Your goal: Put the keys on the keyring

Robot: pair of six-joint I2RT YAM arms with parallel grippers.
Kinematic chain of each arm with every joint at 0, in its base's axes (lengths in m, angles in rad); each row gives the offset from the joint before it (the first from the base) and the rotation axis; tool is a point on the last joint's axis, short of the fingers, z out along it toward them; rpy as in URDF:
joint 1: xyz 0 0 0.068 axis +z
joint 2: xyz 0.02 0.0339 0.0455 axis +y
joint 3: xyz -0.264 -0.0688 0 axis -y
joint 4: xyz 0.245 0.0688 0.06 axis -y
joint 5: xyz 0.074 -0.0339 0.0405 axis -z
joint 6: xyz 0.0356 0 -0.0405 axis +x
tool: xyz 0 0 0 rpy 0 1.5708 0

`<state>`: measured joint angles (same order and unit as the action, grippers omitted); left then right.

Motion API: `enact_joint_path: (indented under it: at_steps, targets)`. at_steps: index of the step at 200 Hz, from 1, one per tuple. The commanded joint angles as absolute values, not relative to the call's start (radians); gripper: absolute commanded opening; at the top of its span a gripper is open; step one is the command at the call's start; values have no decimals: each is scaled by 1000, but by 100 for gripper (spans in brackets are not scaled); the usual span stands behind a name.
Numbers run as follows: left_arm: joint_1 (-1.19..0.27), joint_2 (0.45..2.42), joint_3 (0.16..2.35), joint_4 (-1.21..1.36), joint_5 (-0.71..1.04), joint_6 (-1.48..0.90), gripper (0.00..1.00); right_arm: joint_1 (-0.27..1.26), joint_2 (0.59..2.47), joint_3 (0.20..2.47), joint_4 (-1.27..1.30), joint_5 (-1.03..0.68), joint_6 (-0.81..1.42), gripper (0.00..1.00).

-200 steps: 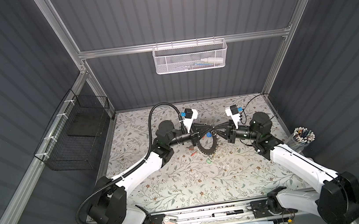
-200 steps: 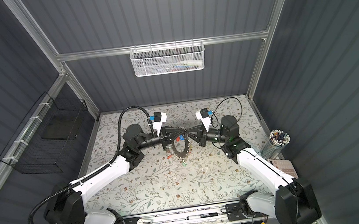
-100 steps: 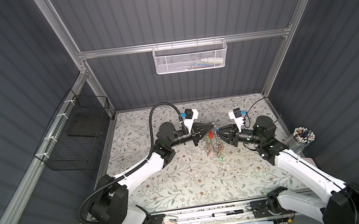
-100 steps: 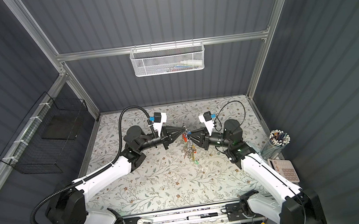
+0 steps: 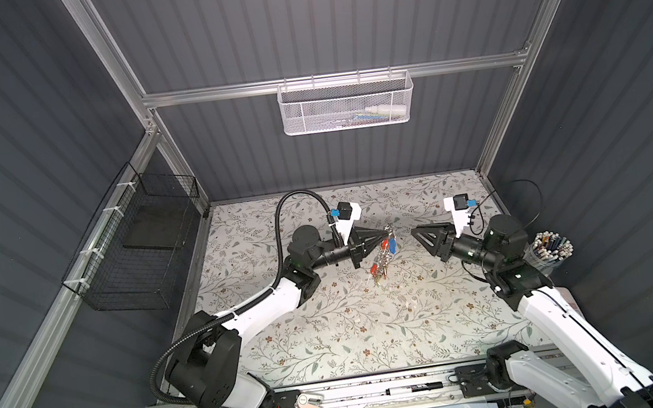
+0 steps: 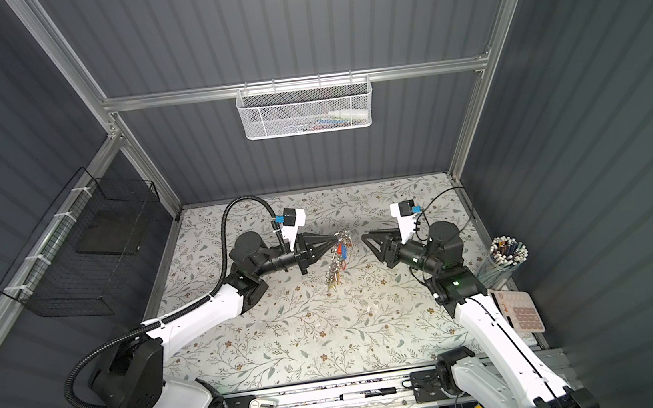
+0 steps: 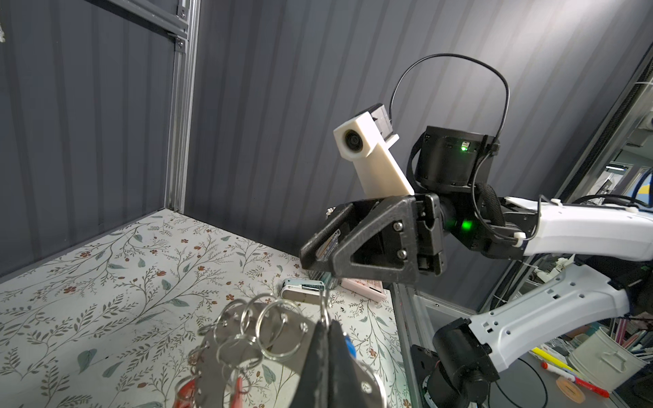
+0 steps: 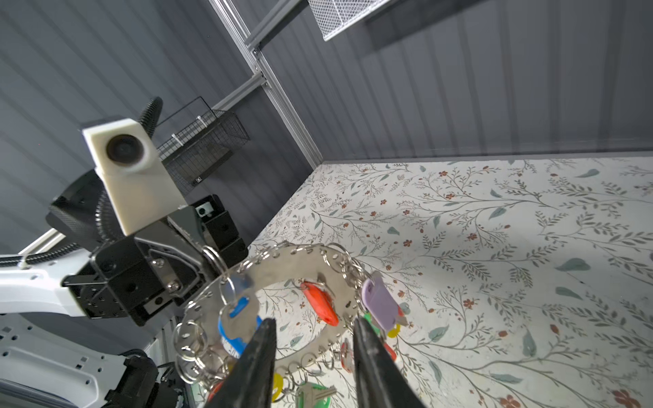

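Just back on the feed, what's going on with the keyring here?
The left gripper is shut on the keyring, holding it up over the floral table with its coloured tags dangling. The keys with the blue tag hang from its rim. The right gripper is open, empty and apart from it.
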<state>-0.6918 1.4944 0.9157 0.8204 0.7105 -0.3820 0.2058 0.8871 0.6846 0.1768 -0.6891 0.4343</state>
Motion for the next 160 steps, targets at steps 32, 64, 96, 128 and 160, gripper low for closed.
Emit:
enact_joint_path:
  at_steps: [32, 64, 96, 128, 160]
  targets:
    - [-684, 1509, 903, 1009, 788, -459, 0, 269, 945, 746, 337, -865, 478, 42]
    - [-683, 1521, 902, 1031, 799, -476, 0, 316, 985, 763, 380, -894, 472, 42]
    - [-680, 1527, 904, 1034, 802, -479, 0, 334, 1009, 770, 390, -912, 468, 37]
    - [-680, 1531, 907, 1036, 804, -481, 0, 334, 1020, 770, 381, -904, 454, 28]
    - [-678, 1534, 908, 1038, 804, -483, 0, 334, 1034, 772, 397, -911, 464, 19]
